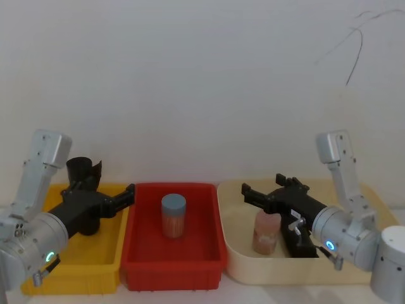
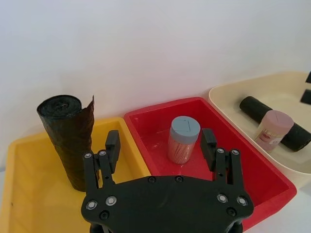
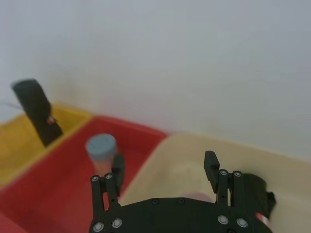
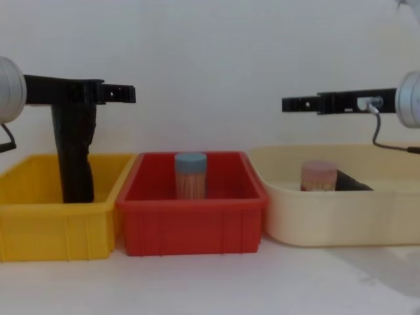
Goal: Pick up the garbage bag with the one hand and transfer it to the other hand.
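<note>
In the yellow plastic bin (image 1: 95, 250) at the left, the tall black crinkled-plastic garbage bag roll (image 4: 73, 157) stands upright near the back wall, with a loose flap at its top edge. The green-ringed left gripper (image 2: 160, 145) hovers above the yellow bin's right rim, fingers apart and holding nothing, the roll just beside its left finger. The middle red plastic bin (image 1: 172, 250) holds 1 blue-lidded jar (image 1: 173, 215) with open floor around it. Above the cream tray (image 1: 237, 263), the blue-ringed right gripper (image 3: 165, 170) hangs with fingers apart, over 1 pink-lidded jar (image 4: 318, 176) and a lying black roll (image 2: 277, 121).

Garbage bag (image 1: 83, 170) upright in yellow bin (image 1: 95, 253)
</note>
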